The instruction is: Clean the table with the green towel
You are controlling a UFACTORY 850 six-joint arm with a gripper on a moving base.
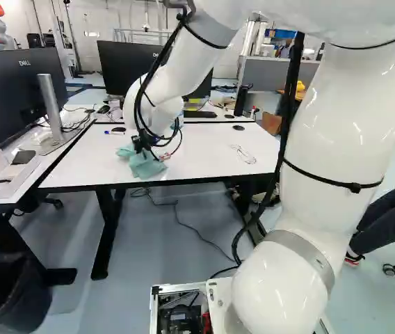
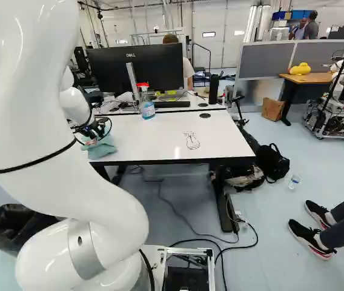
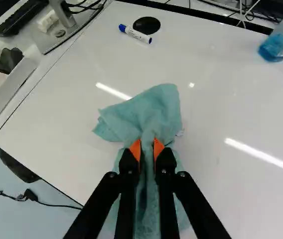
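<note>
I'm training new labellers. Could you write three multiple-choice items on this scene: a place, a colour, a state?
1. Where is the marker?
A on the floor
B beside the round black disc
C in the bin

2. What colour are the finger pads?
A blue
B white
C orange

3. How is the gripper?
A shut on the towel
B wide open
C holding a bottle

1 B: it lies on the tabletop, next to the disc.
2 C: both tips show orange.
3 A: cloth is pinched between both pads.
</note>
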